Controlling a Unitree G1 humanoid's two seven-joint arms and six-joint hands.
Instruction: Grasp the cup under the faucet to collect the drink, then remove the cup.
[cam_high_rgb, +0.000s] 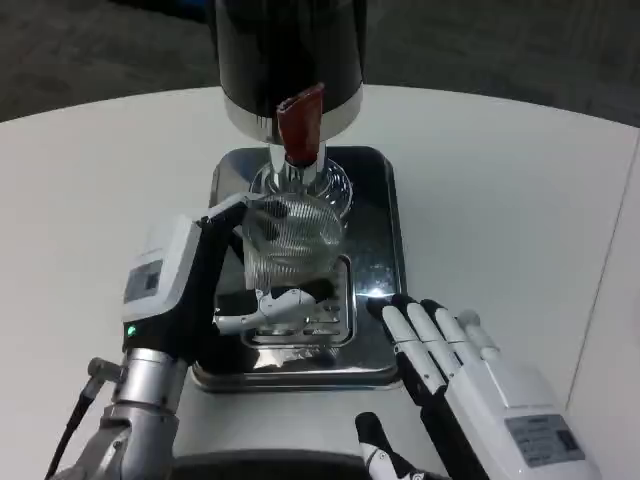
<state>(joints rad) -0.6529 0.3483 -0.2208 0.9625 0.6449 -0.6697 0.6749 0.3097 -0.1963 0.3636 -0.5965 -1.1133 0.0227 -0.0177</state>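
Nearest, at the front right corner of the one steel tray (375, 372), the right hand (470, 385) hovered, fingers straight and apart, holding nothing. The left hand (215, 285) wrapped its fingers around the single clear ribbed cup (290, 240), which was held over the tray beneath the one red-handled faucet (300, 125) of the one black dispenser (290, 50) behind.

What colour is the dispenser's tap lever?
Dark red tap lever, against the black dispenser; seen in the head view.

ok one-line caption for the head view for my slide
Left hand holds a clear cup under the dispenser's red tap over a metal tray; right hand waits open beside it.
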